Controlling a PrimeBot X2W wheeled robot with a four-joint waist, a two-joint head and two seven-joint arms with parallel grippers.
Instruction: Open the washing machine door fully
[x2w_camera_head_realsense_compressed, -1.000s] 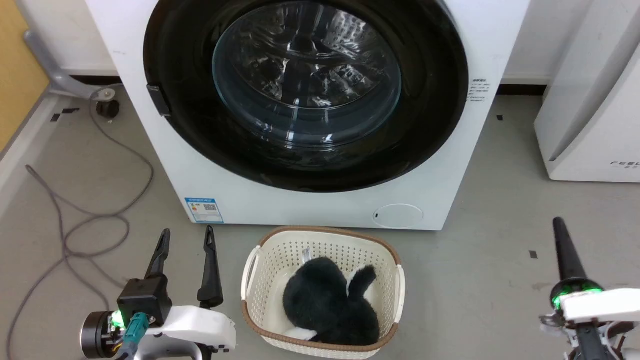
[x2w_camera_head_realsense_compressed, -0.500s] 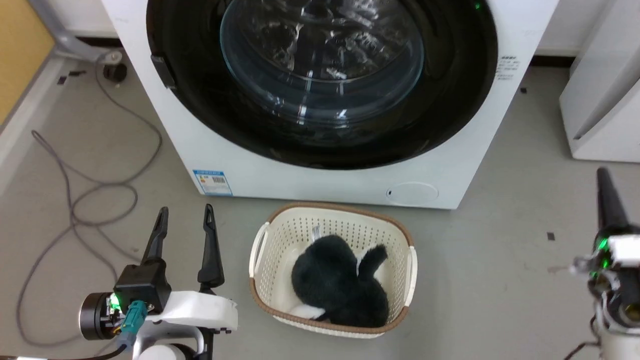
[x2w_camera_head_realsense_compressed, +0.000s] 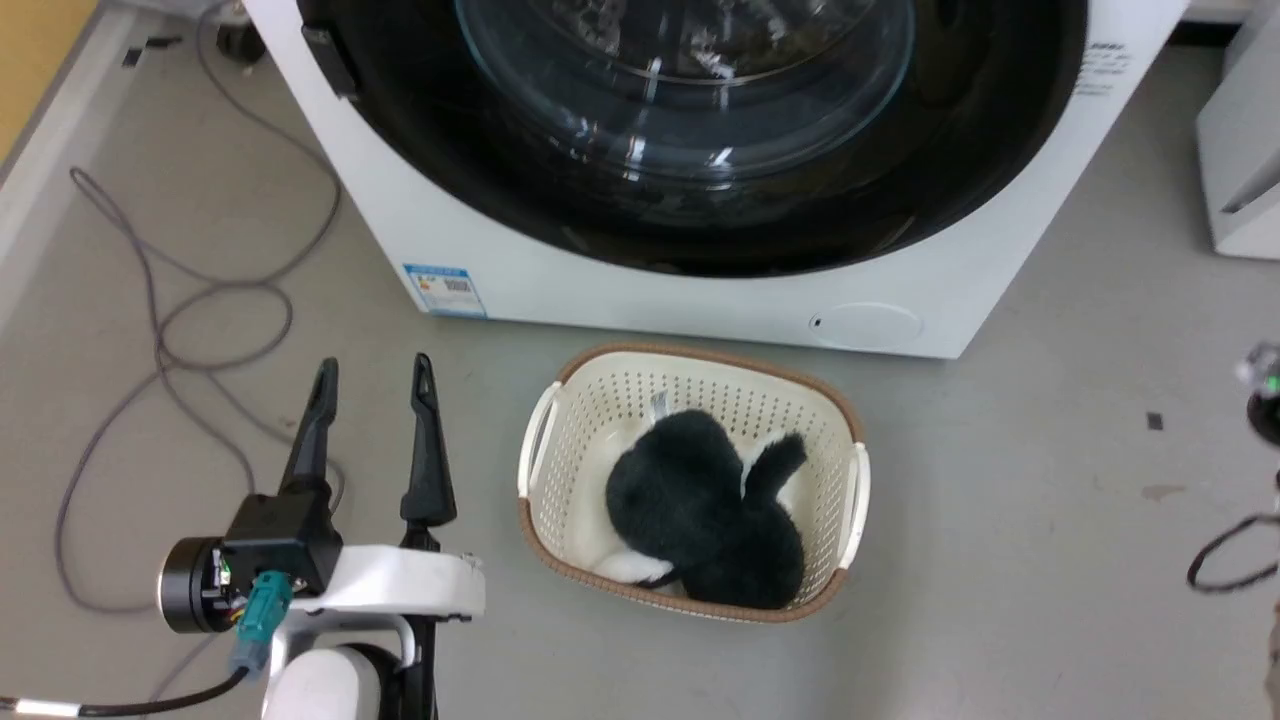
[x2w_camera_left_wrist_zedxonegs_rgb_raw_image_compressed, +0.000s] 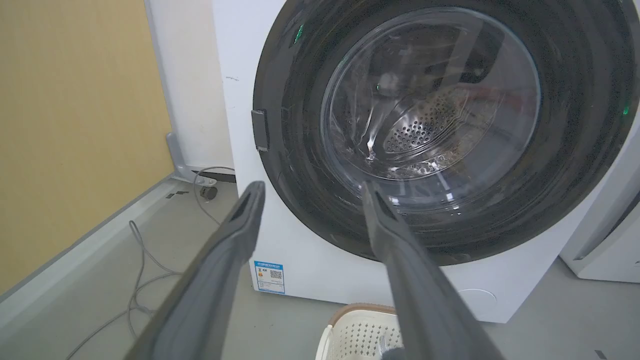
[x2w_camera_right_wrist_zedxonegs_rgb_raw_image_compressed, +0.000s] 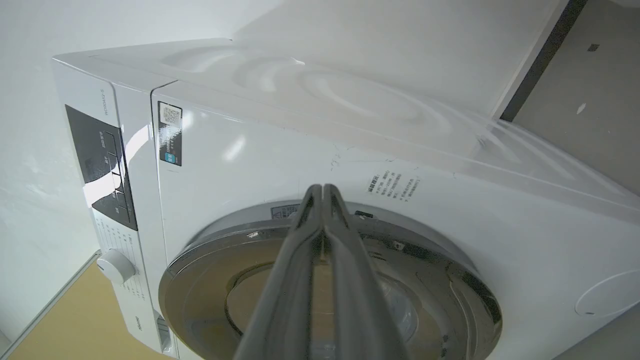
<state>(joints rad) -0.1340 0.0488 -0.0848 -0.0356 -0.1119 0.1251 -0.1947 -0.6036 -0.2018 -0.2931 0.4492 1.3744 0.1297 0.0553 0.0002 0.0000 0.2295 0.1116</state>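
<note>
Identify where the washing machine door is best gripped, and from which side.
Probably the small dark tab on the washing machine door's left rim, approached from the left with the open left end effector: it is the one protrusion on a smooth, flush, closed disc.

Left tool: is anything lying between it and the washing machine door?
In the head view, only bare floor and the white front of the washing machine separate the left tool from the door; basket and cable lie aside.
</note>
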